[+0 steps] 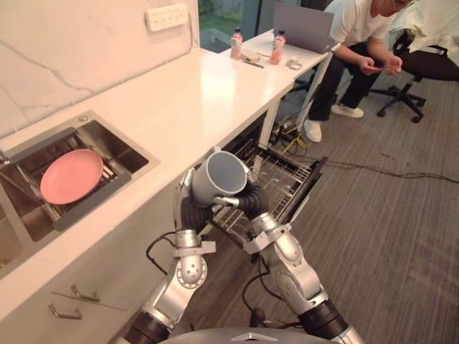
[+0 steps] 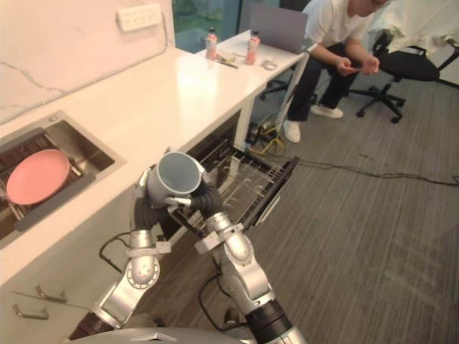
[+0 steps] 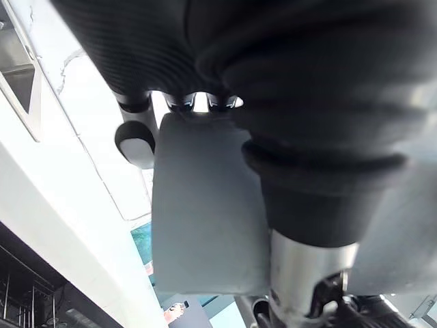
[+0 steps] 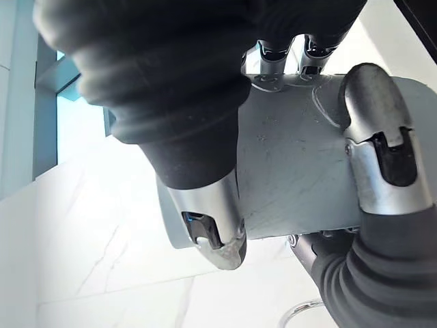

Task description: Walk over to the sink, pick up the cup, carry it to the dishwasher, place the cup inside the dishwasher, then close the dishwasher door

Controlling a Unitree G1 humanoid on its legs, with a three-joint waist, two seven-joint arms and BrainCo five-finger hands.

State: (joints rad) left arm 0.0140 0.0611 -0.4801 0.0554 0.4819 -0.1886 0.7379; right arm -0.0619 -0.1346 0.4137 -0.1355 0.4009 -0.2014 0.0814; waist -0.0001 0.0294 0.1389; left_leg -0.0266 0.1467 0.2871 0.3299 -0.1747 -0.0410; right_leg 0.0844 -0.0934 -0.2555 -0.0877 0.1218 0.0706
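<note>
Both hands hold a grey-blue cup (image 1: 219,175) between them, tilted so that its mouth faces up and toward me. It hangs just off the white counter's front edge, over the near corner of the pulled-out dishwasher rack (image 1: 281,185). My left hand (image 1: 191,209) grips the cup's left side, its fingers (image 3: 135,141) curled over the cup wall (image 3: 205,219). From the right, my right hand (image 1: 252,201) wraps the cup (image 4: 293,171), with its thumb (image 4: 212,229) and a finger (image 4: 382,137) pressed round it.
The sink (image 1: 125,154) at the left holds a pink plate (image 1: 70,175). The open dishwasher door (image 1: 310,188) juts into the floor space. Bottles (image 1: 236,43) and a laptop (image 1: 301,25) sit at the counter's far end, where a person (image 1: 355,43) sits on a chair.
</note>
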